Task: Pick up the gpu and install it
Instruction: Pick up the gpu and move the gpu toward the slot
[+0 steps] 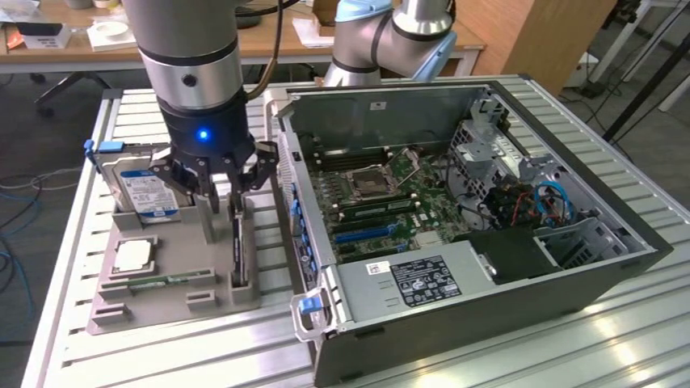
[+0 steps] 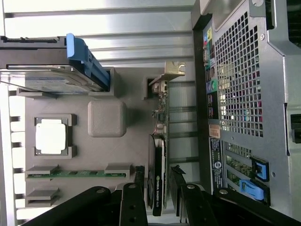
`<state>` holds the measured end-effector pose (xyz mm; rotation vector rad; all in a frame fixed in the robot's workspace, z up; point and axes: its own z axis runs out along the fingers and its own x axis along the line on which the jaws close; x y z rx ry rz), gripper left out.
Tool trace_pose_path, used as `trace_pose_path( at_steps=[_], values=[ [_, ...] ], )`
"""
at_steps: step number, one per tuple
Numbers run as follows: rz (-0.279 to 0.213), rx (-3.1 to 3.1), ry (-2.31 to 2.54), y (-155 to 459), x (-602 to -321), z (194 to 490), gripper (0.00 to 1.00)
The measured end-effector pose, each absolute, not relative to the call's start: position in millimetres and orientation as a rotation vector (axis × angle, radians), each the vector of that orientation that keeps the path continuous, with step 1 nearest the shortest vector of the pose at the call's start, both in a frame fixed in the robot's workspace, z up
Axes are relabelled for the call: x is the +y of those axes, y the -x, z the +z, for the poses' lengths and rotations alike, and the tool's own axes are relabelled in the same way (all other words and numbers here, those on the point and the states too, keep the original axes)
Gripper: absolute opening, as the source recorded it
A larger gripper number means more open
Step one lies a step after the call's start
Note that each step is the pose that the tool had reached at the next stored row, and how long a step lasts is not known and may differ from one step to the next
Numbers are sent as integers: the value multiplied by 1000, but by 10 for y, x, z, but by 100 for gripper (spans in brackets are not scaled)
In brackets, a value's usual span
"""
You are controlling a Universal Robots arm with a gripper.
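- End effector point(image 1: 226, 194) is open and holds nothing; its fingers straddle the gpu point(image 1: 238, 242).
- Gpu stands on edge just below, long axis running near-to-far.

You had little side room. The gpu point(image 2: 157, 160) stood on edge in the grey holder point(image 1: 173, 303), and the gripper point(image 1: 226, 198) straddled it with jaws apart, its fingers point(image 2: 178, 179) on either side with only a thin gap each way. Just beside the card, toward the exterior view's right, the perforated wall of the computer case point(image 2: 235, 84) was your nearest obstacle. On the other side the hard drive point(image 1: 145, 190) stood upright, well apart. The case lay open on top.
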<state>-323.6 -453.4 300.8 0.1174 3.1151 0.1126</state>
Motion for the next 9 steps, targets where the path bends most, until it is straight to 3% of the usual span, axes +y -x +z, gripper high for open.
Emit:
trace_pose_path(
  at_steps=[9],
  values=[
    [113, 3115, -117, 3235, -4534, 3006, 36]
  ],
)
